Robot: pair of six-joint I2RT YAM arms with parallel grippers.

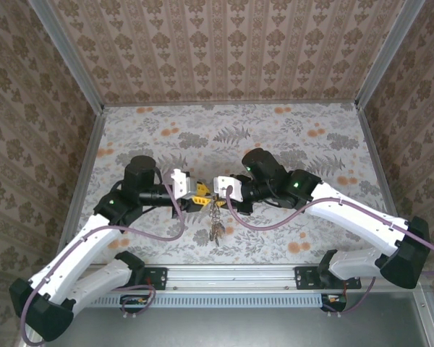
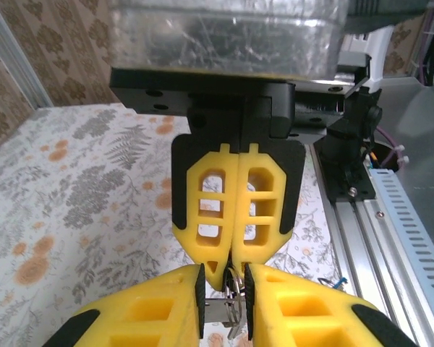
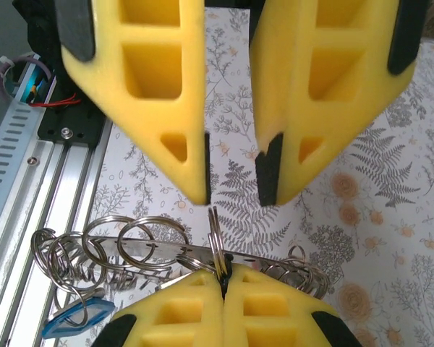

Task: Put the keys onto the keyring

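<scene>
The keyring (image 3: pixel 215 235) is a thin silvery split ring standing on edge, pinched at its bottom by my right gripper (image 3: pixel 223 278), which is shut on it. My left gripper (image 3: pixel 233 191) faces it tip to tip with its jaws apart, its black pads just above the ring's top edge. In the left wrist view the ring (image 2: pixel 236 288) sits in the gap of the left gripper (image 2: pixel 224 289), beneath the right gripper's closed tips (image 2: pixel 231 269). More rings, a flat metal strip (image 3: pixel 141 251) and a blue key head (image 3: pixel 76 319) hang beside it. From above, the keys (image 1: pixel 215 230) dangle below the two meeting grippers.
The floral table cover (image 1: pixel 275 137) stretches behind the grippers. An aluminium rail (image 1: pixel 231 278) runs along the near edge, close below the hanging bundle. Patterned walls (image 1: pixel 224 43) enclose the back and sides.
</scene>
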